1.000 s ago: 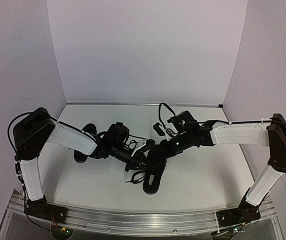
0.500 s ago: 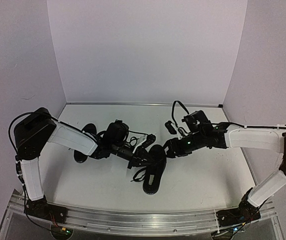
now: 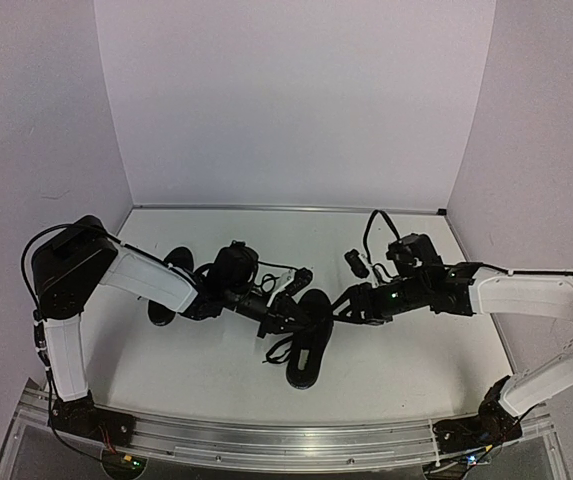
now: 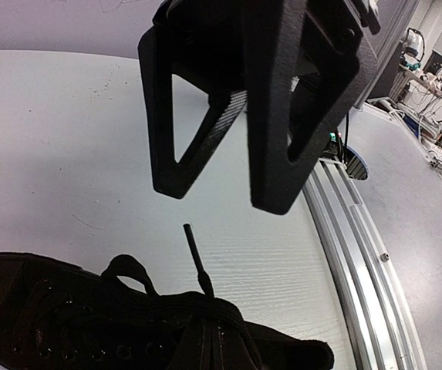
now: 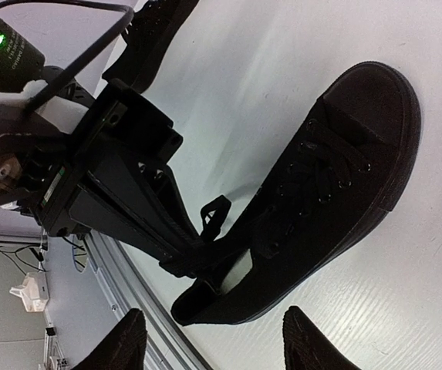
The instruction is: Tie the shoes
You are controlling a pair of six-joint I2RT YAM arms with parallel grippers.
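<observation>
Although your left gripper (image 4: 221, 196) was closed on the laces and your right gripper (image 5: 217, 333) hung released and empty, the laces (image 4: 196, 258) of the central shoe (image 5: 336, 169) trailed loose with no bow apparent; the left-frame shoe (image 3: 171, 285) seemingly awaited tying too.

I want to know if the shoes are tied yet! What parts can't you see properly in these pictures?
- Top view: the middle shoe has black laces on black, too small to show a knot; the left gripper covers some.
- Top view: the outer shoe lies mostly under the left arm, its lacing hidden.
- Left wrist view: the bottom edge cuts the middle shoe off.
- Right wrist view: of the right gripper, only fingertips show.
</observation>
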